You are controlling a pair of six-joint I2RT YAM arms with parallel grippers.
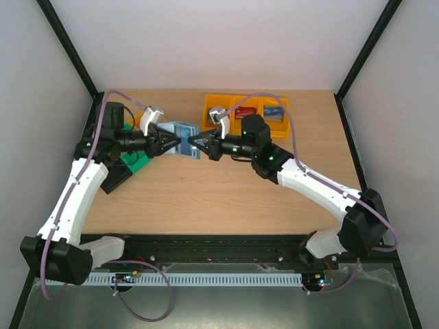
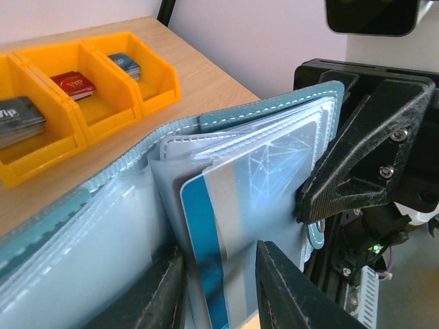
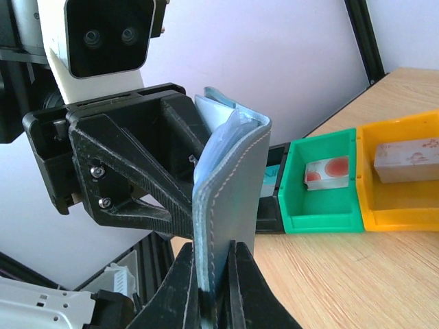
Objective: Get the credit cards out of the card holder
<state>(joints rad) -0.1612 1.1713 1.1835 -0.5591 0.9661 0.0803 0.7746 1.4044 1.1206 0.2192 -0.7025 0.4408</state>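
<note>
Table (image 1: pixel 226 199): wooden top; I see both arms reaching in toward 11 o'clock.
Orange bins (image 1: pixel 214 103): a row at 12 to 1 o'clock along the far edge.
Green bin (image 1: pixel 136 163): at 9 o'clock, partly under the left arm.
Left gripper (image 1: pixel 180 141): I read its fingers as still closing around the holder's inner sleeves, with a card between them.
Right gripper (image 1: pixel 195 145): clamped on the cover's edge, coming in from 3 o'clock.
Card holder (image 1: pixel 180 130): teal, open, held above the table between both grippers.
Credit card (image 2: pixel 233 219): pale with a teal stripe, sticking partway out of a sleeve.
Binned cards (image 2: pixel 74 83): grey, red and blue, one colour per orange compartment.
</note>
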